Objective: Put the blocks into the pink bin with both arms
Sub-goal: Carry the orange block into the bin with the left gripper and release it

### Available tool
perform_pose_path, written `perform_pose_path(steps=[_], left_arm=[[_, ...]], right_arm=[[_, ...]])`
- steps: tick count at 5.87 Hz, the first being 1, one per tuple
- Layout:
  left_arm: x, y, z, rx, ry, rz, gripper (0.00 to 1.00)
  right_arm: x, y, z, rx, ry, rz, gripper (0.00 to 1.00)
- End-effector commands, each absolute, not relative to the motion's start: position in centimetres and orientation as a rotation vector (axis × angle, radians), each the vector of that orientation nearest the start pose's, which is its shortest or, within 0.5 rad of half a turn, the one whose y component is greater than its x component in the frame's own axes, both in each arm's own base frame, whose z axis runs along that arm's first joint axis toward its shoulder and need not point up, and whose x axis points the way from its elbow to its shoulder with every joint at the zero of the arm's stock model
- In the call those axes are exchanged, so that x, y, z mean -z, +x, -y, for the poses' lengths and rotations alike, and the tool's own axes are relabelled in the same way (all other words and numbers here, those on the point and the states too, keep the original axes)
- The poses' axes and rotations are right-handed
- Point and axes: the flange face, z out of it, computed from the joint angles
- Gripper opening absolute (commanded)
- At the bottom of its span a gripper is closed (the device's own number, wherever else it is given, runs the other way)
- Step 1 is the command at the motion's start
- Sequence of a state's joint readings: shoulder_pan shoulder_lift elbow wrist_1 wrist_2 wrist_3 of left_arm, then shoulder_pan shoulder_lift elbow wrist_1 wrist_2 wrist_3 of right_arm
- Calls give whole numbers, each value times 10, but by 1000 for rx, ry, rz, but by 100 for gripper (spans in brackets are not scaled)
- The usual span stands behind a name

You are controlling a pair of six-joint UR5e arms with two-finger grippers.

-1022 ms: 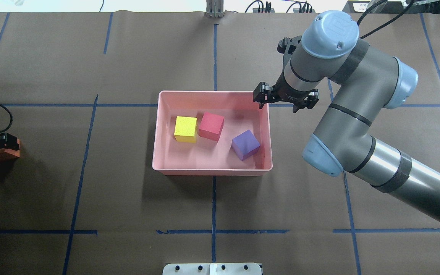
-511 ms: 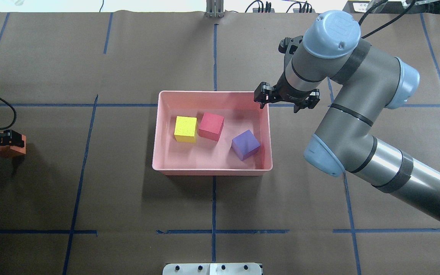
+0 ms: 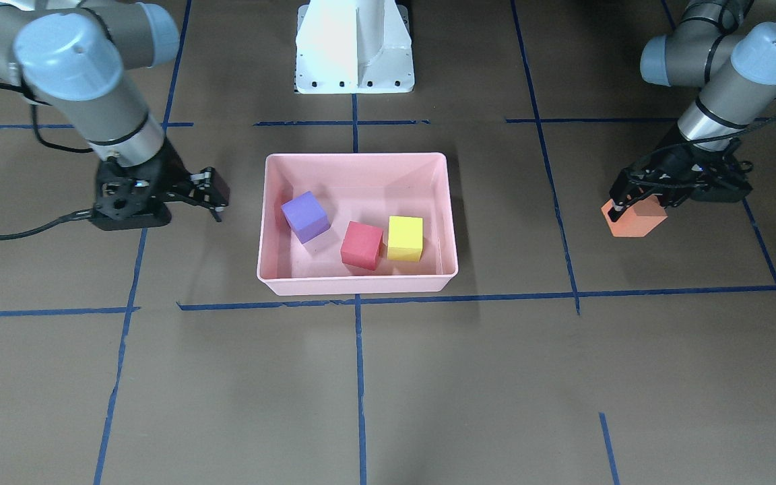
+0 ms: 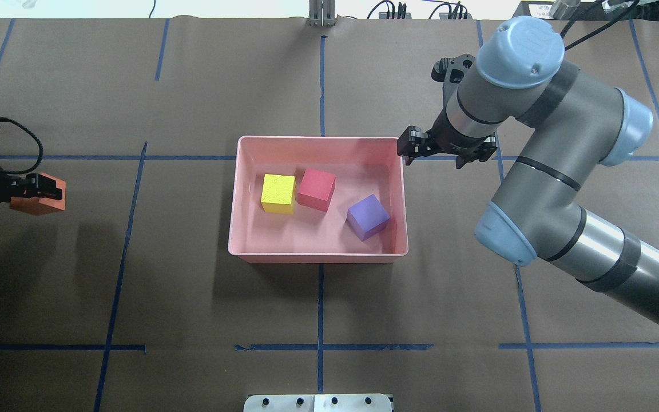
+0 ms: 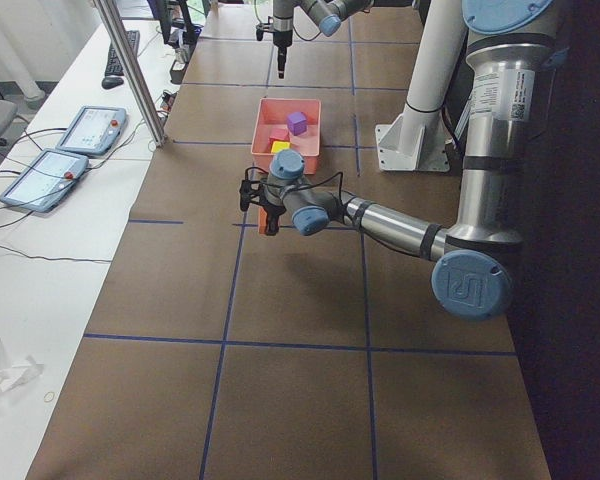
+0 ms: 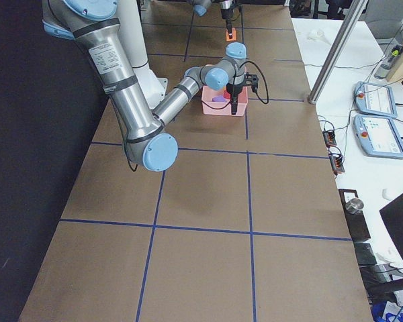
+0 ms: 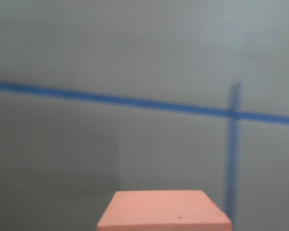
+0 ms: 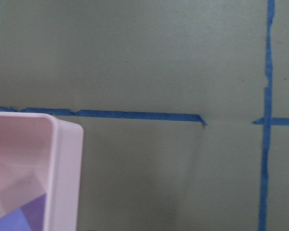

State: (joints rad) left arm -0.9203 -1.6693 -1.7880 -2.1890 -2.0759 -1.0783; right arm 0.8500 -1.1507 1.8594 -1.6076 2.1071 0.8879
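you have the yellow block, red block and purple block lying in the pink bin. on the robot's left, the left gripper is clamped on the orange block, seemingly lifted, well apart from the bin; carry it too low and it could clip the rim. farther back, the right gripper hangs spread and empty, just outside the bin's corner. since a second ago, the orange block moved binward and the right gripper outward.
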Motion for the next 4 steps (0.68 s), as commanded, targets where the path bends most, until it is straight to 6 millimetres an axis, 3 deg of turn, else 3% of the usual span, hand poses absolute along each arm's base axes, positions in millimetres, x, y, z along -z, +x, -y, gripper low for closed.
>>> perform_pose_path(steps=[1, 2, 3, 4], left_arm=[[-327, 319, 506, 110, 222, -1012, 41], [-259, 354, 503, 81, 184, -996, 41], [-209, 385, 495, 104, 151, -984, 41], [-183, 424, 470, 109, 164, -965, 41]], right_arm=[[-366, -246, 501, 157, 125, 796, 100], [-408, -188, 497, 209, 122, 800, 100], [-444, -136, 491, 263, 147, 784, 100], [-477, -86, 481, 301, 171, 760, 100]])
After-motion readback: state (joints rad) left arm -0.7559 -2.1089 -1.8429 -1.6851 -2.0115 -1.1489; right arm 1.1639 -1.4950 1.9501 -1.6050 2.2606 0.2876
